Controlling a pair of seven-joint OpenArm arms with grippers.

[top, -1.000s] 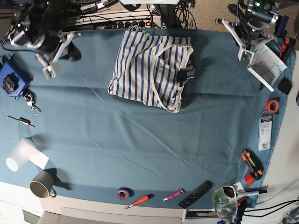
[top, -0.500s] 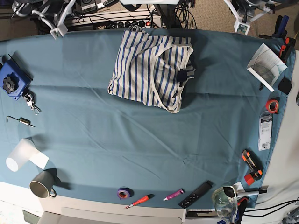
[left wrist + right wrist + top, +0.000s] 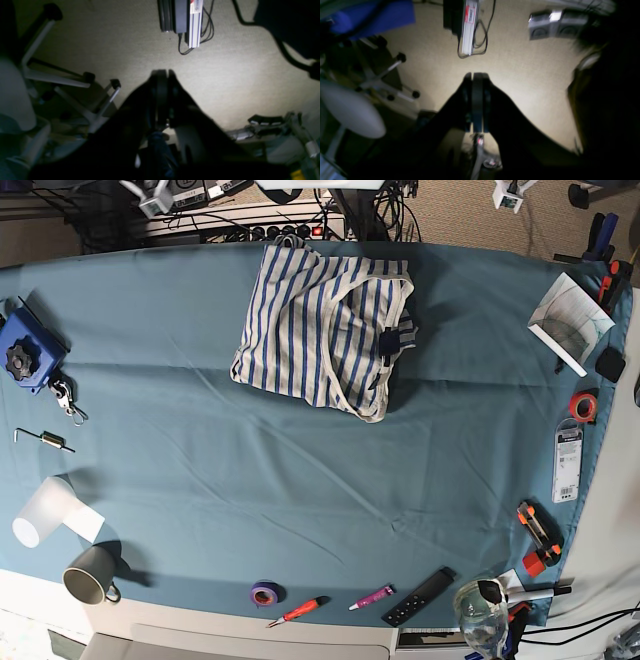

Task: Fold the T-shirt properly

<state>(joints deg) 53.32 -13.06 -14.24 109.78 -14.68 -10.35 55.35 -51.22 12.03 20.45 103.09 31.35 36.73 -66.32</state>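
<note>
The T-shirt, white with thin blue stripes, lies folded into a compact bundle on the teal table cloth near the far edge. Both arms are drawn back beyond that edge, well apart from the shirt. Only the tip of my left gripper shows at the top right, and the tip of my right gripper at the top left. In the left wrist view my left gripper is shut with nothing in it, above beige floor. My right gripper is likewise shut and empty over the floor.
A blue clamp block and keys sit at the left edge. A white cup and grey mug stand front left. Purple tape, a red screwdriver and a black remote line the front. A booklet and orange tape lie on the right.
Both arms have pulled back from above the table's far corners to beyond its far edge, almost out of the base view. The T-shirt has not moved.
</note>
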